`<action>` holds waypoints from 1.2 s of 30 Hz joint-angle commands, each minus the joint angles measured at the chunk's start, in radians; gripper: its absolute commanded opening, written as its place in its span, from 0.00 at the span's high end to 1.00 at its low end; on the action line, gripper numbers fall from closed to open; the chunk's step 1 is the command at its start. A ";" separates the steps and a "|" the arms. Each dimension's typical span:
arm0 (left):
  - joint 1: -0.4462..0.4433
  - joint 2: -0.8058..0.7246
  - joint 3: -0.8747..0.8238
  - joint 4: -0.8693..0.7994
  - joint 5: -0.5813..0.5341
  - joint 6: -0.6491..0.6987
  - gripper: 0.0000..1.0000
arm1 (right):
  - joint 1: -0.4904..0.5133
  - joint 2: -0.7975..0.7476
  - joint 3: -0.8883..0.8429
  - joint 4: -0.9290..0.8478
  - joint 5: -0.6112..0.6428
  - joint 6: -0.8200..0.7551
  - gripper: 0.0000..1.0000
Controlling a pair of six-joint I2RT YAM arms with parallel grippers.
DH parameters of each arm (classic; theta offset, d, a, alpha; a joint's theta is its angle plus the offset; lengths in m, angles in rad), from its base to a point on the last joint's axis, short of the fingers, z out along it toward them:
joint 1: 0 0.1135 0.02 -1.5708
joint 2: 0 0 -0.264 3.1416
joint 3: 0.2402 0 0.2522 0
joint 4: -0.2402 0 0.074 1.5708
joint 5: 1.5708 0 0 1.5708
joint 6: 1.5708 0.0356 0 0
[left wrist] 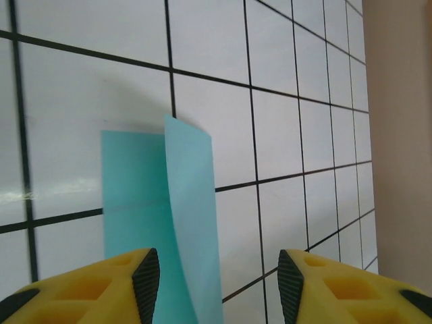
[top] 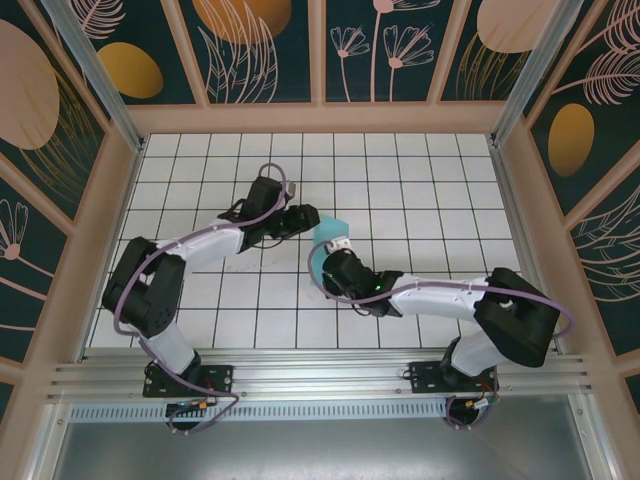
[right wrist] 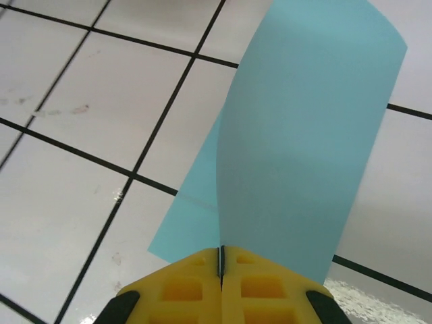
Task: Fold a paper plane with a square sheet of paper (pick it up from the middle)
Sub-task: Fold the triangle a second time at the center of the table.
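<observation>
Because the right gripper point(right wrist: 221, 260) has its yellow jaws pressed flat together on an edge of the square sheet of paper point(right wrist: 304, 135), that half of the sheet stands up from the white gridded table point(top: 420, 180). It curls away from the gripper in a tall, bowed flap. The other half lies flat on the tiles just below and to one side of the right gripper. The pinch looks meant to carry one half over the other for a first centre fold.

From above, the cyan sheet point(top: 326, 233) sits near the middle of the table, partly hidden under the right gripper point(top: 335, 250). The left gripper point(top: 300, 218) is just beside the right gripper, on the far side of the sheet from it.

On the left wrist camera the left gripper point(left wrist: 219, 270) has its jaws well apart and grips nothing. The raised flap point(left wrist: 192, 202) runs into the gap close to one finger point(left wrist: 145, 273), and I cannot tell whether it brushes that pad. Its placement suggests a claw ready to steady or press the fold while the right one holds the edge.

No crease or pointed nose shows, so the plane looks barely begun. A thin flap held at one edge may sag or skew.
</observation>
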State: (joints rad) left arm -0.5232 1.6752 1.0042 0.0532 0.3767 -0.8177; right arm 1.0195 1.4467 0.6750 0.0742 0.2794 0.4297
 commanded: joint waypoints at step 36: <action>-0.097 0.165 -0.095 0.068 0.119 0.023 0.81 | -0.369 -0.074 -0.212 0.313 -0.678 0.118 0.97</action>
State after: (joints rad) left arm -0.6147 1.8194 0.8825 0.1120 0.4801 -0.8207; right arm 0.6701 1.3815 0.4751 0.3576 -0.3389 0.5350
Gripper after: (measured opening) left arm 0.194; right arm 0.061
